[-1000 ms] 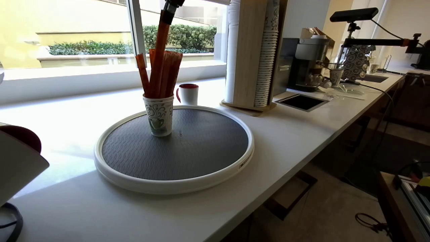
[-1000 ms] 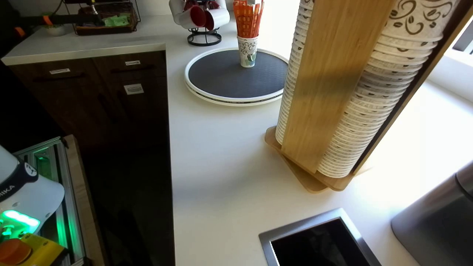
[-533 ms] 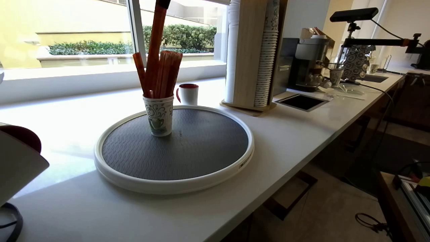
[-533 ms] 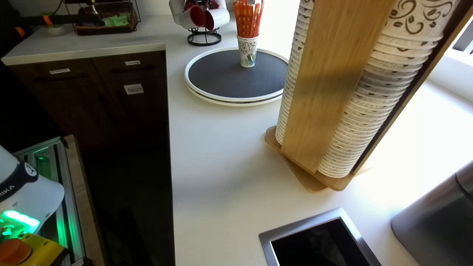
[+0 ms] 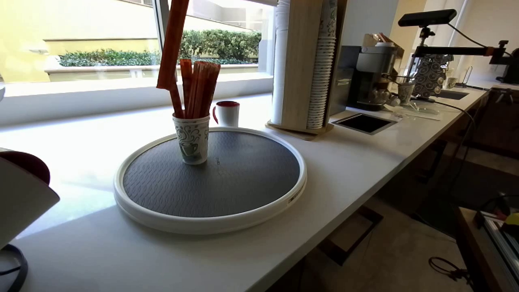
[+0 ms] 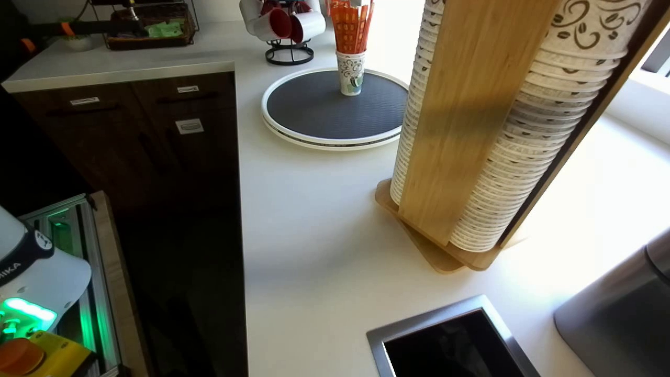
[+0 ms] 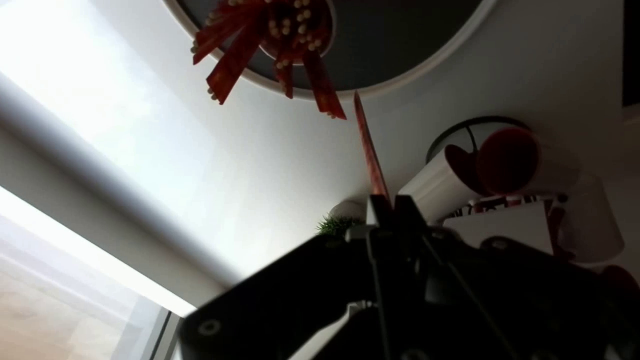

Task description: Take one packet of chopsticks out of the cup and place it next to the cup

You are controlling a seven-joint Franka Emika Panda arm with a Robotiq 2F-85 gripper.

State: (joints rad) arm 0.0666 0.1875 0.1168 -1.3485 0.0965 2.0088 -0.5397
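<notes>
Since the picture of half a second ago, one packet of chopsticks (image 5: 172, 44) has moved upward and toward the left side of an exterior view; its lower end has risen from the mouth of the cup (image 5: 191, 140) and is now well above it. This packet hangs in the air, slightly tilted, and its upper part goes beyond the top edge of that picture. Seen from there, its lower end hides the top of one of the other packets (image 5: 204, 89), which leans in the cup, but in the wrist view a gap shows between it and the whole bunch. The wrist view also shows the claw (image 7: 392, 200): it is almost fully closed, and its two fingers (image 7: 407, 207) pinch the packet, which is seen edge-on and points away from their tips. The cup stands upright on the round tray (image 5: 243, 178), and this dark tray with white rim lies on the counter (image 5: 336, 170). Behind the tray there is a mug (image 5: 229, 115) with red inside, and to the right of it in the same view a wooden holder (image 5: 298, 61) carries stacks of paper cups (image 5: 321, 81). In an exterior view, more mugs (image 6: 311, 25) hang on a black stand (image 6: 289, 63) near the tray, and a green light (image 6: 29, 309) shines on the white base of the robot (image 6: 68, 275).
</notes>
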